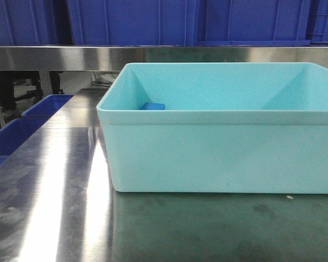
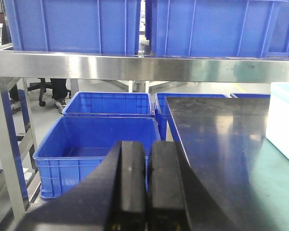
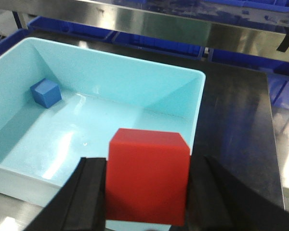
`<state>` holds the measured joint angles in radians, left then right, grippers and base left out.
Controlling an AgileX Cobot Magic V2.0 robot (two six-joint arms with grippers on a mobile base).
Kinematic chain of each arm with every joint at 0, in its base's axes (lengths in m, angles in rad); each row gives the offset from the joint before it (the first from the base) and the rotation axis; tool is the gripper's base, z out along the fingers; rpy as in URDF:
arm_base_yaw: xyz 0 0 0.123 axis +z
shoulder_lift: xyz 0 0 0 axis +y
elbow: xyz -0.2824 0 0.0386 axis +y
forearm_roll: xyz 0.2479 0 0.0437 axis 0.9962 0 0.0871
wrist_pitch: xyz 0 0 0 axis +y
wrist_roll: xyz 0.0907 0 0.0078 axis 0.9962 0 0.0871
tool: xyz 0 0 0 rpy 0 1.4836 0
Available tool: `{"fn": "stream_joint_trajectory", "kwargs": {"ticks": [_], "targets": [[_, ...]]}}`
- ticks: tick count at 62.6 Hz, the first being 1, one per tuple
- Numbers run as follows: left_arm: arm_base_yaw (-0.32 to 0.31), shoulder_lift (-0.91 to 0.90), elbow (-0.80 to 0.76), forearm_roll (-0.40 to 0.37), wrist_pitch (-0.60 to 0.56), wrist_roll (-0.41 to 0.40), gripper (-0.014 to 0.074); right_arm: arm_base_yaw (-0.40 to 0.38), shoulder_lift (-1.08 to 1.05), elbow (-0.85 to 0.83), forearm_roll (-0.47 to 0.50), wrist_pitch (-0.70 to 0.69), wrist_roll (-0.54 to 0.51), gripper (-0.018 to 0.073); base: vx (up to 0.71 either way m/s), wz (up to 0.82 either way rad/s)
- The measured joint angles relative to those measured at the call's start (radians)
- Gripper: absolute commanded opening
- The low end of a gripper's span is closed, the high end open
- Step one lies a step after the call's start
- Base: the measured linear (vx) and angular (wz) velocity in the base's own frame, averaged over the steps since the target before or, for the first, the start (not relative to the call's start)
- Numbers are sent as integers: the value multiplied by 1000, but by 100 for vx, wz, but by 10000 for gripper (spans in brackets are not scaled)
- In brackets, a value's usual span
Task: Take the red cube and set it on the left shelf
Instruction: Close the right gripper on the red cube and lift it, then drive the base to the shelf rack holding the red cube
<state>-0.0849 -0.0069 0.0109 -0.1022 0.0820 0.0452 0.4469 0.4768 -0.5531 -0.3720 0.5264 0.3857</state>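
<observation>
Wrist view, red cube in right claw

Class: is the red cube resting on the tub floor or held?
Held: the red cube sits clamped in the right gripper, off the turquoise tub's floor.

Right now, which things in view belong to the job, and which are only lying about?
For the job: red cube, clamped in the right gripper; left shelf, the steel rack with blue crates.
Lying about: turquoise tub; small blue block inside it; left gripper, shut and empty.
</observation>
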Motion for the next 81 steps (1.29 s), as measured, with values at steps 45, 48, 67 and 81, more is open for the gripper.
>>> {"fn": "stream_joint_trajectory", "kwargs": {"ticks": [45, 48, 67, 81], "targets": [[0, 0, 0, 0, 0, 0, 102, 0, -42, 6, -4, 0, -2, 113, -2, 10], [0, 0, 0, 0, 0, 0, 102, 0, -42, 6, -4, 0, -2, 113, -2, 67], [0, 0, 0, 0, 0, 0, 102, 0, -42, 6, -4, 0, -5, 113, -9, 60], [0, 0, 0, 0, 0, 0, 102, 0, -42, 6, -4, 0, -5, 113, -16, 75]]}}
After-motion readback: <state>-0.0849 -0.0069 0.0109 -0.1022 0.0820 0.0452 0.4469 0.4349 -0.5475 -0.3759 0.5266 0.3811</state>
